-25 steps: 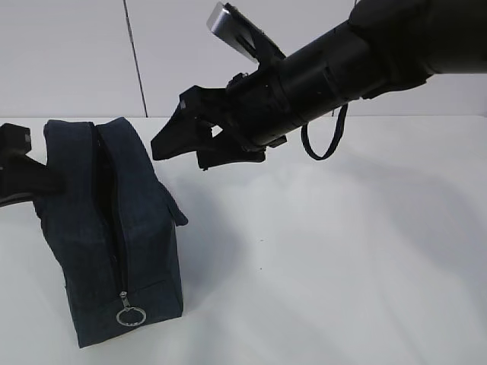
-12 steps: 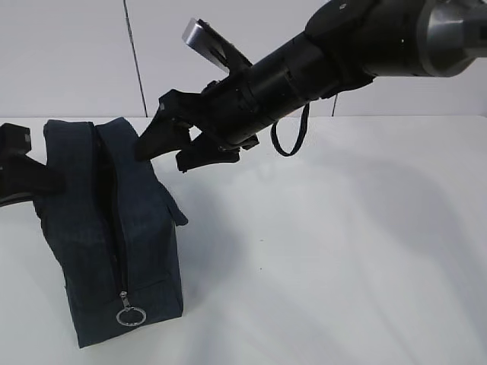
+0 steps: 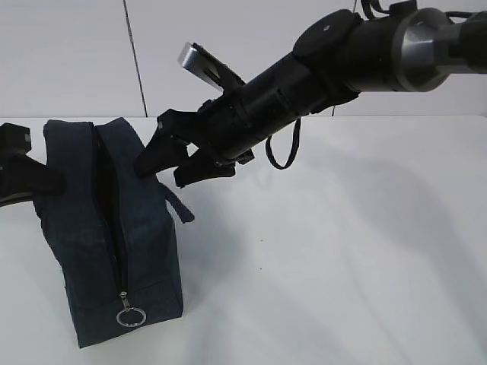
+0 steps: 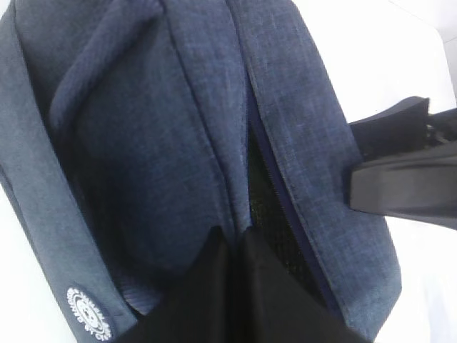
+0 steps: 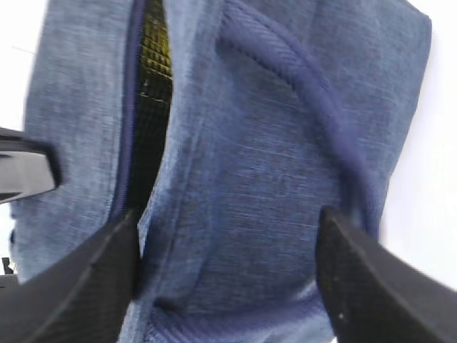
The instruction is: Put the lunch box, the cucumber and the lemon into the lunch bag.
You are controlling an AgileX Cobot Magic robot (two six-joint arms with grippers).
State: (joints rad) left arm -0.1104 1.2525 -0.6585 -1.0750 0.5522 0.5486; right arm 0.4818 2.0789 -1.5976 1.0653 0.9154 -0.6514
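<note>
Standing on the white table, the navy lunch bag is seen at the left of the exterior view, its zipper slit running down the top and near face to a silver ring pull. Through the slit, in the right wrist view, a patch of yellow behind black mesh is visible — possibly the lemon, though this cannot be confirmed; the lunch box and the cucumber are not seen in any view and may be inside already.

The right gripper is held at the bag's right upper edge with its jaws spread wide and nothing between them but fabric: one finger lies at the slit, the other beyond the loop handle. The left gripper is pressed closed at the slit's edge; whether cloth is pinched cannot be told. A small white round logo is visible low on the bag's side.

Judged from this, the risks are these — the wide jaws may snag the handle instead of the panel, and a downward push may tip or drag the soft bag, since it is steadied only at one end.
</note>
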